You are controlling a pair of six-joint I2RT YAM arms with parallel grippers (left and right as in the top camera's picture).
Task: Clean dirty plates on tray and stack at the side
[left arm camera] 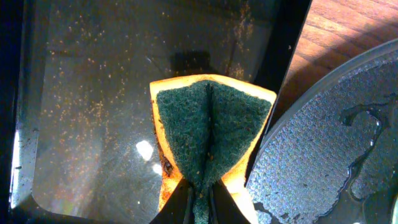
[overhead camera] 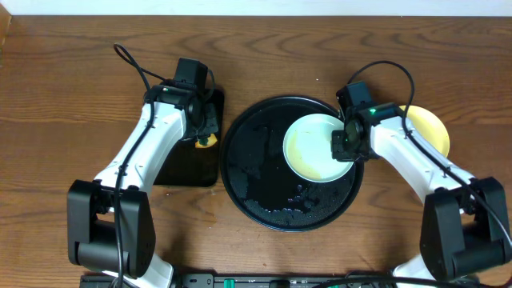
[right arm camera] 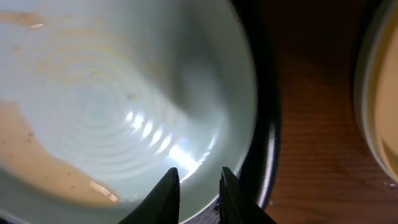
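Two plates are in view. A pale mint one, round and shallow, lies on the right half of the round black tray, which sits mid-worktop, nearer the front edge than the back. Its glaze is glossy and moulded with fine concentric rings. A thin brownish film smears the left side of the bowl. The pale yellow plate rests on the bare wood-grain tabletop toward the right edge, just beside the tray and partly under the right arm.

The tray has a raised rim and a finely pebbled floor, with beads and thin puddles of water toward its front side.

The right gripper hangs over the mint plate's rim on the side facing the right edge. Its two dark fingers stand a narrow gap apart, and I cannot tell whether they pinch the rim or only hover.

The left gripper is closed on a sponge, yellow foam with a coarse green scouring face, folded in half so the green shows as a creased wedge. It is over the right part of a rectangular black tray, smooth, glossy and dusted with fine crumbs, just left of the round one.
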